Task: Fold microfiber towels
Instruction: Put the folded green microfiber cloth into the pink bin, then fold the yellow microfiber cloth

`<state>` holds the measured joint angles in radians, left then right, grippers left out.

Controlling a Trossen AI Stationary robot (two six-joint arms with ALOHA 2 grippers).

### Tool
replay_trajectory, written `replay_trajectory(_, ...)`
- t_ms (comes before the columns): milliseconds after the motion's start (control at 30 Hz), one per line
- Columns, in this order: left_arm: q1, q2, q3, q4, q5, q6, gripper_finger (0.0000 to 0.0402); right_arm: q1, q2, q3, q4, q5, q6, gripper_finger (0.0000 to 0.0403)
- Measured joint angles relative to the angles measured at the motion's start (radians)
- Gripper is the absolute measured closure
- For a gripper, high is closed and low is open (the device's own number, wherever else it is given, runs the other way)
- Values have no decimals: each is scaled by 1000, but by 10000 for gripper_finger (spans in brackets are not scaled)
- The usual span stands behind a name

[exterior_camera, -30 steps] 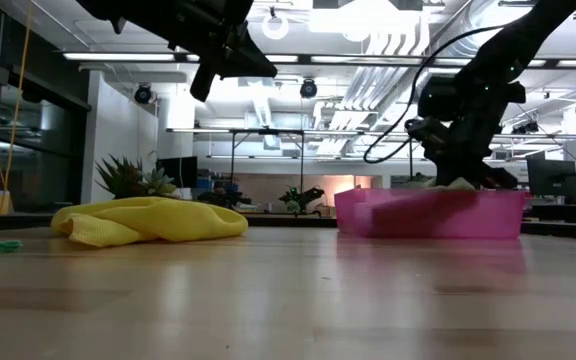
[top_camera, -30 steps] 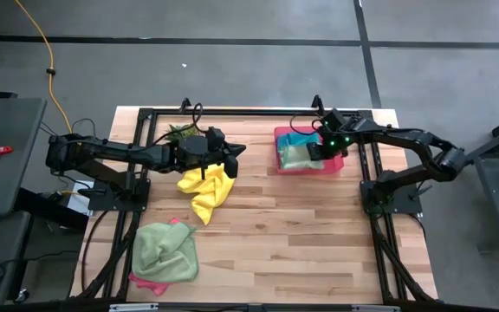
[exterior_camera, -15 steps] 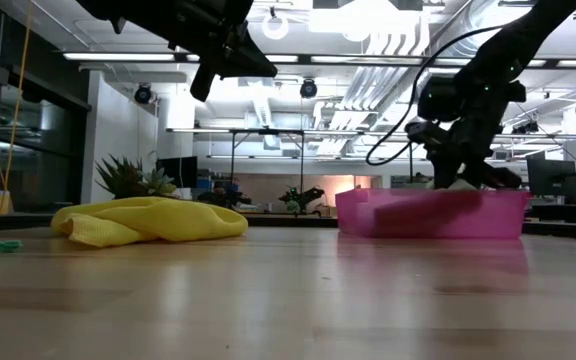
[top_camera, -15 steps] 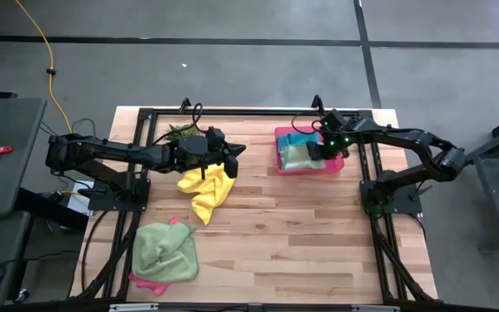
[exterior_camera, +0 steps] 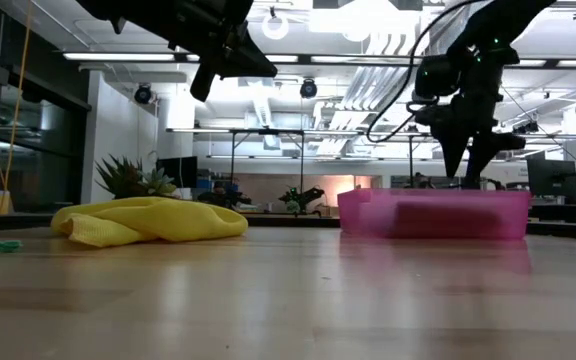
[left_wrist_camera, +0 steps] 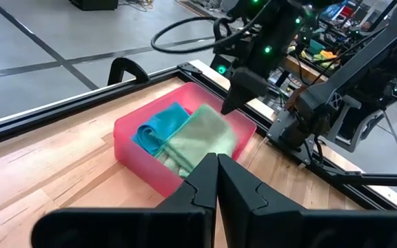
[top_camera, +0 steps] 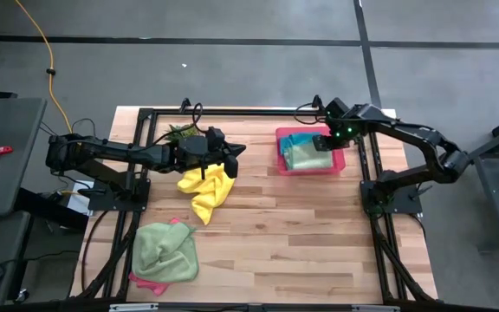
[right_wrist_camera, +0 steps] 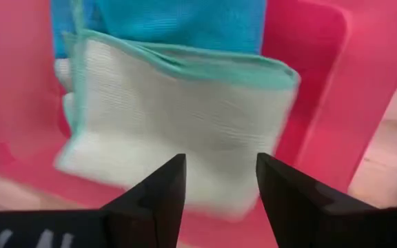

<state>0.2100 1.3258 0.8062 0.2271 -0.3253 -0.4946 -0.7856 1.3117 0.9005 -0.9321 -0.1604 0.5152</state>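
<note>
Folded light green towel [right_wrist_camera: 178, 117] lies on the teal towel [top_camera: 294, 139] in the pink tray [top_camera: 338, 163]; right gripper [right_wrist_camera: 216, 182] hangs released above; left gripper [left_wrist_camera: 217, 180] clenched, empty.

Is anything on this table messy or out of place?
Mostly unfinished work: a yellow fuzzy cloth lies crumpled mid-table, and a light green cloth sits bunched over a pink one near the front-left corner. The cloths in the pink tray look folded.
</note>
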Motion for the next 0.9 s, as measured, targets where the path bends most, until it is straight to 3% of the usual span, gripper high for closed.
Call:
replay_trajectory(167,0,0,0,-1,0,0,401,1,-1,3,-18,-7,5,234)
replay_trajectory(333,0,0,0,-3,0,-1,401,7,-17,3,75,115,26,249)
replay_trajectory(433,0,0,0,-8,0,-8,401,5,-8,3,137,175,52,295)
replay_trajectory(533,0,0,0,-25,0,-8,401,8,20,2,190,224,71,370)
replay_trajectory(600,0,0,0,-31,0,-8,402,7,46,2,218,237,68,392)
replay_trajectory(900,1,0,0,-41,-4,-3,402,15,161,1,232,266,83,397)
